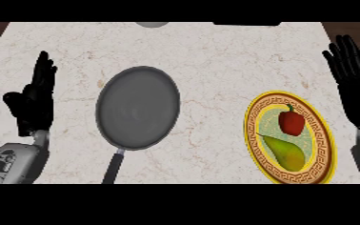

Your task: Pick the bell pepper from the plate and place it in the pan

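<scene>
A red bell pepper (292,122) with a dark stem lies on the upper part of a yellow patterned plate (259,145) at the right of the counter. A green pear (285,152) lies just below it on the same plate. A grey pan (137,107) sits left of centre, its dark handle pointing toward the lower edge. My right hand (347,76) stands open at the right edge, fingers up, above and right of the plate. My left hand (35,100) stands open at the left edge, left of the pan. Neither hand touches anything.
The counter is pale marble (211,57). A grey rounded object (151,24) and a dark flat object (246,24) peek in at the far edge. Bare marble lies between pan and plate.
</scene>
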Controlling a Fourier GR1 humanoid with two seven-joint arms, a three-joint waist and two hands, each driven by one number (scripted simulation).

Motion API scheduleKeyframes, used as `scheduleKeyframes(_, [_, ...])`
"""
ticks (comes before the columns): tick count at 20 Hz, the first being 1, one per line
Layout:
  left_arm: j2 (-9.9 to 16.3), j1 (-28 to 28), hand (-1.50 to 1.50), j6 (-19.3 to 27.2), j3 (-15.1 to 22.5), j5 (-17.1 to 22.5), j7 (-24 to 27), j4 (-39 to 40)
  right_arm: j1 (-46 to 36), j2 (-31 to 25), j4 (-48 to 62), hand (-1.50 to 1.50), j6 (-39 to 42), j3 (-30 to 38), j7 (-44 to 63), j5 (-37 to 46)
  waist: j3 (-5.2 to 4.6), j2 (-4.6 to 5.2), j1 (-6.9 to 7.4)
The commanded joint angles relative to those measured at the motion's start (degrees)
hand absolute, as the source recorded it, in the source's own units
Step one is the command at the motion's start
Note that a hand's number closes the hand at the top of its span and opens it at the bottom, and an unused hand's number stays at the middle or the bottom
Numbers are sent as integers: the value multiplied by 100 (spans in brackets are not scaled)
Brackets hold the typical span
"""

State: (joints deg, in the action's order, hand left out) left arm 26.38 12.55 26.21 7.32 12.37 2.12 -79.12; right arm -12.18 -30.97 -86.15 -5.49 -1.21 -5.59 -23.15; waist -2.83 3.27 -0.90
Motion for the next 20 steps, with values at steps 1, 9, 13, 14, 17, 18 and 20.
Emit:
scheduleKeyframes(1, [-260, -194, 0, -73, 219, -30, 35, 135, -101, 79, 485, -150, -331, 240, 89, 63, 280, -284, 108])
scheduleKeyframes(9, [161, -869, 0, -552, 783, -282, -339, 76, 826, 221, 1645, -150, -3501, 1701, 1087, 533, 267, -306, -357])
scheduleKeyframes(13, [271, -1065, 0, -742, 922, -271, -484, -289, 1761, 425, 996, -150, -4251, 1092, 2001, 1010, 250, -392, -133])
scheduleKeyframes(14, [188, -1255, 0, -655, 1031, -357, -419, -365, 2085, 294, 757, -150, -4240, 816, 2229, 1231, 247, -392, -89])
scheduleKeyframes(17, [253, -1112, 0, -739, 982, -334, -514, -403, 2426, -592, 588, -150, -3878, 137, 3076, 1867, 237, -338, 0])
scheduleKeyframes(18, [281, -1172, 0, -726, 1022, -386, -490, -586, 2645, -801, 416, -150, -3688, 57, 3315, 1899, 243, -353, 10])
scheduleKeyframes(20, [305, -1388, 0, -805, 1076, -423, -424, -596, 2629, -877, -160, -150, -3727, -363, 3909, 2177, 255, -343, 93])
